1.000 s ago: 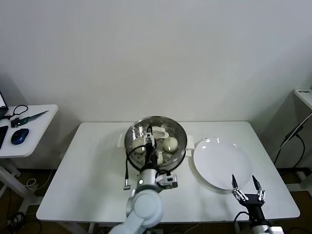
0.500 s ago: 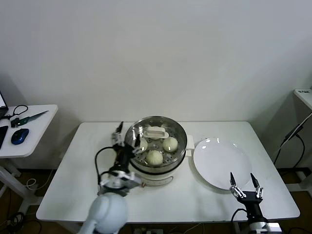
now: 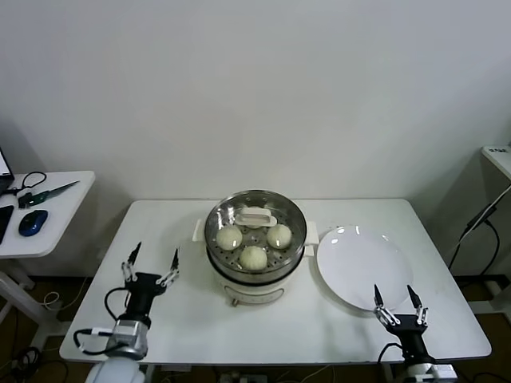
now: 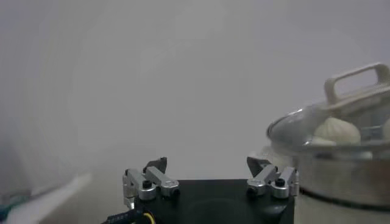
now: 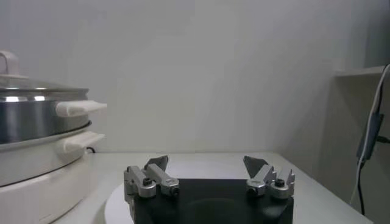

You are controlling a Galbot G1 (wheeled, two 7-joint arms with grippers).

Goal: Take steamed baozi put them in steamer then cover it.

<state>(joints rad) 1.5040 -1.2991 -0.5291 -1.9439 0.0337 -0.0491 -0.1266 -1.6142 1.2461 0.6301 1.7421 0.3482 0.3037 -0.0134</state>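
Observation:
The steel steamer (image 3: 297, 254) stands on its cream-white base (image 3: 257, 289) at the table's middle. The glass cover (image 3: 263, 202) with its cream handle (image 3: 255, 216) lies on it. Three baozi (image 3: 253, 257) show through the glass; a fourth cannot be made out. My left gripper (image 3: 149, 260) is open and empty, to the left of the steamer near the front edge. The left wrist view shows it (image 4: 210, 164) with the covered steamer (image 4: 341, 176) beside it. My right gripper (image 3: 397, 297) is open and empty at the front right, as in its wrist view (image 5: 208, 164).
An empty white plate (image 3: 363, 266) lies right of the steamer, just behind my right gripper. The steamer's side handles (image 5: 79, 108) show in the right wrist view. A side table (image 3: 56, 215) with a mouse stands far left. Cables hang at the far right.
My left arm has drawn back from the cover's handle, leftward and down to the table's front left. The cover stays on the steamer. My right gripper has stayed in place.

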